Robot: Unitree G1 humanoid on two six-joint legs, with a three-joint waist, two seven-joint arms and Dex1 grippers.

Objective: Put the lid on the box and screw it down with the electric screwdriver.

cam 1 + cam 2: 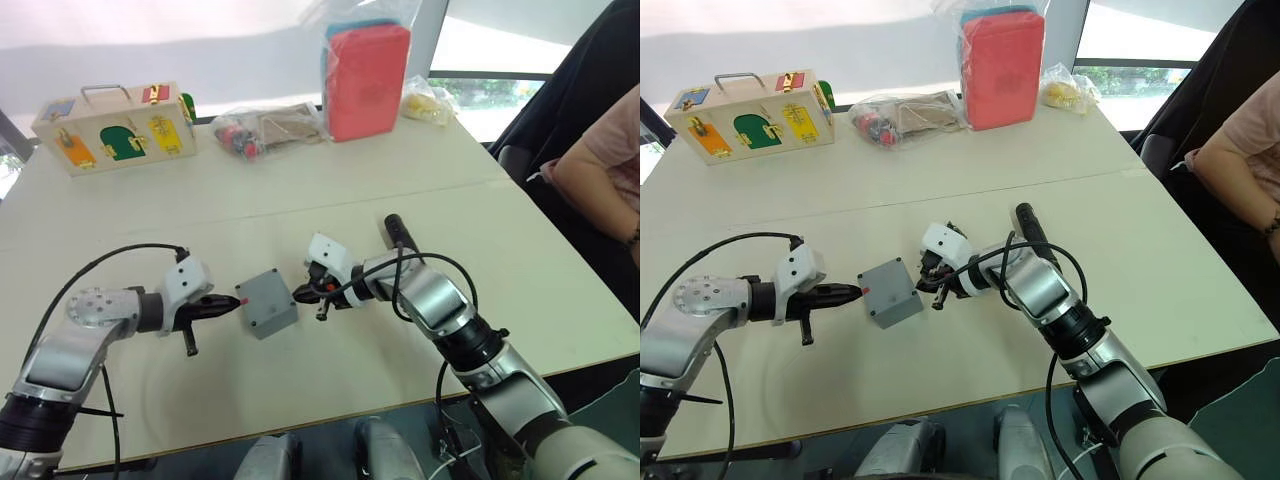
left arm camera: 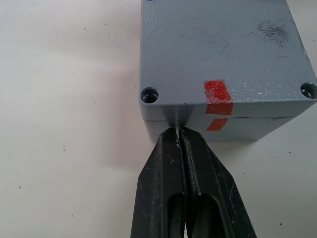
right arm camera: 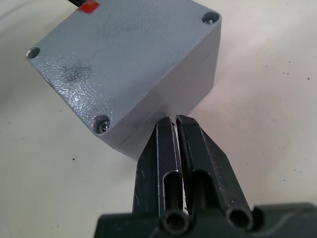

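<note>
The grey box (image 1: 268, 310) stands mid-table with the lid (image 2: 218, 49) seated on it. A red tape mark crosses the seam. Two of the lid's corner holes hold a screw (image 3: 101, 124); the corner hole (image 2: 149, 94) by my left gripper looks empty. My left gripper (image 1: 237, 301) is shut, its tips (image 2: 179, 131) against the box's left side at the seam. My right gripper (image 1: 297, 293) is shut, its tips (image 3: 174, 120) at the box's opposite side. The electric screwdriver (image 1: 394, 229) is a black cylinder behind my right forearm, partly hidden.
At the back stand a wooden box with coloured doors (image 1: 115, 128), a clear bag of small parts (image 1: 265, 127), a red-pink case in a bag (image 1: 367, 80) and a small yellow bag (image 1: 428, 103). A person (image 1: 600, 160) sits at the right. The table's front edge (image 1: 330, 410) is near.
</note>
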